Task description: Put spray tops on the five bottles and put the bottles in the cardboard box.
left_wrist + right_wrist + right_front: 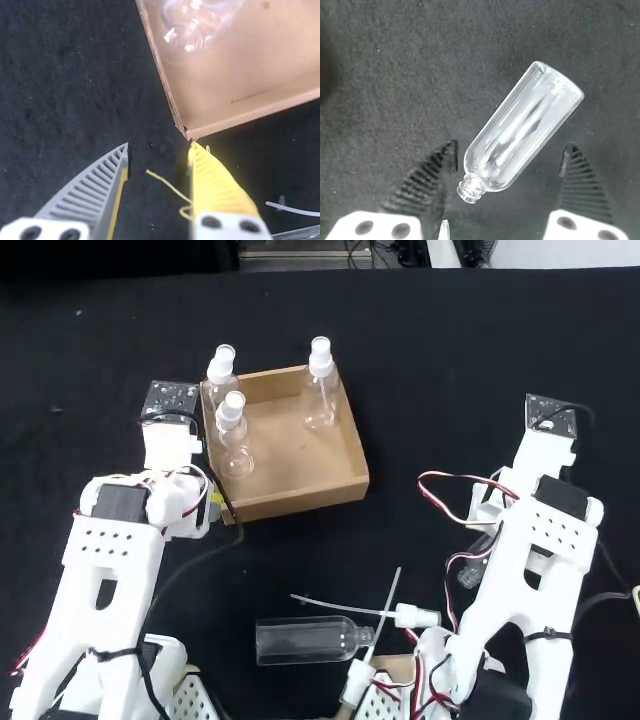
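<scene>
While right tool point(510, 146) straddles capless bottle point(522, 127), left tool point(159, 145) sits beside box point(250, 65).

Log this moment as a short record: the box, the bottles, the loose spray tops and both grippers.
cardboard box: open-topped, on the black table.
capped bottles: three upright at the box, two clearly inside.
uncapped bottles: two lying on the table, outside the box.
spray tops: two loose, lying by one bottle's neck.
left gripper: partly open, empty, at a box corner.
right gripper: open, fingers either side of the other uncapped bottle.
</scene>
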Controlling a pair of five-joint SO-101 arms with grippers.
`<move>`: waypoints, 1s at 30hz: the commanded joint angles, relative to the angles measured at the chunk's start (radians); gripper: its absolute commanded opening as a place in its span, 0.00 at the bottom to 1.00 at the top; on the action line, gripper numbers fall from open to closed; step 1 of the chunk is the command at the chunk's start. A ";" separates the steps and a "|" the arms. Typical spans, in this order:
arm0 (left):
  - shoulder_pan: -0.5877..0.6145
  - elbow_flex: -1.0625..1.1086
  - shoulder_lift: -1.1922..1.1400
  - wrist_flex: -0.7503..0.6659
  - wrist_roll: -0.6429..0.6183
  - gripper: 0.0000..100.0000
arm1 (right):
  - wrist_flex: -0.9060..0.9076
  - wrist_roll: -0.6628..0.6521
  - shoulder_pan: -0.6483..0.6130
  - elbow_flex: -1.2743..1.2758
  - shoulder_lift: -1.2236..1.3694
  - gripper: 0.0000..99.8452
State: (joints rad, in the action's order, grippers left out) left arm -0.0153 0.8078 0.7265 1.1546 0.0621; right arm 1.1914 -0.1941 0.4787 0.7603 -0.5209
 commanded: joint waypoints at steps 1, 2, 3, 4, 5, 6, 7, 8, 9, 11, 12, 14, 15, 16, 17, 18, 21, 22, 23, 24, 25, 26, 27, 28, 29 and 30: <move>-0.050 0.013 0.035 0.011 0.037 0.18 | 0.006 -0.011 -0.025 -0.005 0.002 0.30; -0.064 0.024 0.037 0.018 0.037 0.18 | 0.006 -0.011 -0.025 -0.007 0.002 0.30; -0.079 0.033 0.037 0.017 0.032 0.18 | 0.006 -0.011 -0.025 -0.007 0.002 0.30; -0.090 0.042 0.037 0.006 0.031 0.18 | 0.006 -0.011 -0.025 -0.007 0.002 0.30; -0.099 0.050 0.035 -0.006 0.029 0.18 | 0.006 -0.011 -0.025 -0.007 0.002 0.30; -0.105 0.059 0.032 -0.018 0.029 0.18 | 0.006 -0.011 -0.023 -0.005 0.002 0.30; -0.102 0.064 0.028 -0.029 0.029 0.18 | 0.006 -0.011 -0.023 -0.005 0.002 0.30; -0.097 0.070 0.026 -0.040 0.029 0.18 | 0.006 -0.011 -0.020 -0.005 0.002 0.30; -0.097 0.074 0.026 -0.044 0.029 0.18 | 0.006 -0.011 -0.018 -0.005 0.001 0.30; -0.097 0.082 0.026 -0.044 0.029 0.18 | 0.006 -0.011 -0.018 -0.005 0.001 0.30; -0.097 0.084 0.026 -0.044 0.029 0.18 | 0.006 -0.011 -0.018 -0.005 0.001 0.30; -0.096 0.084 0.026 -0.044 0.029 0.18 | 0.006 -0.011 -0.020 -0.005 -0.002 0.30; -0.096 0.084 0.026 -0.046 0.029 0.18 | 0.006 -0.011 -0.021 -0.005 -0.004 0.30; -0.096 0.084 0.026 -0.046 0.029 0.18 | 0.006 -0.011 -0.021 -0.007 -0.005 0.30; -0.096 0.087 0.026 -0.057 0.031 0.18 | 0.006 -0.011 -0.021 -0.007 -0.005 0.30; -0.096 0.102 0.026 -0.077 0.031 0.18 | 0.006 -0.011 -0.021 -0.008 -0.005 0.30; -0.096 0.160 0.026 -0.155 0.035 0.18 | 0.006 -0.011 -0.018 -0.010 -0.005 0.30; -0.094 0.168 0.026 -0.164 0.037 0.18 | 0.006 -0.011 -0.018 -0.010 -0.005 0.30; -0.094 0.165 0.026 -0.161 0.037 0.18 | 0.006 -0.011 -0.020 -0.010 -0.005 0.30; -0.093 0.160 0.028 -0.157 0.037 0.18 | 0.006 -0.011 -0.020 -0.010 -0.005 0.30; -0.091 0.156 0.028 -0.149 0.038 0.18 | 0.006 -0.011 -0.021 -0.008 -0.005 0.30; -0.081 0.154 0.031 -0.147 0.038 0.18 | 0.006 -0.011 -0.021 -0.008 -0.005 0.30; -0.065 0.154 0.032 -0.149 0.038 0.18 | 0.006 -0.011 -0.021 -0.008 -0.005 0.30; -0.047 0.154 0.032 -0.150 0.038 0.18 | 0.006 -0.011 -0.021 -0.008 -0.005 0.30; -0.025 0.147 0.028 -0.152 0.040 0.18 | 0.006 -0.011 -0.021 -0.008 -0.005 0.30; -0.007 0.140 0.026 -0.155 0.049 0.18 | 0.006 -0.011 -0.021 -0.010 -0.005 0.30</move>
State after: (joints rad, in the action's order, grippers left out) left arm -0.0921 0.9782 0.7327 1.0180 0.0913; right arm 1.1914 -0.1941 0.4787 0.7603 -0.5209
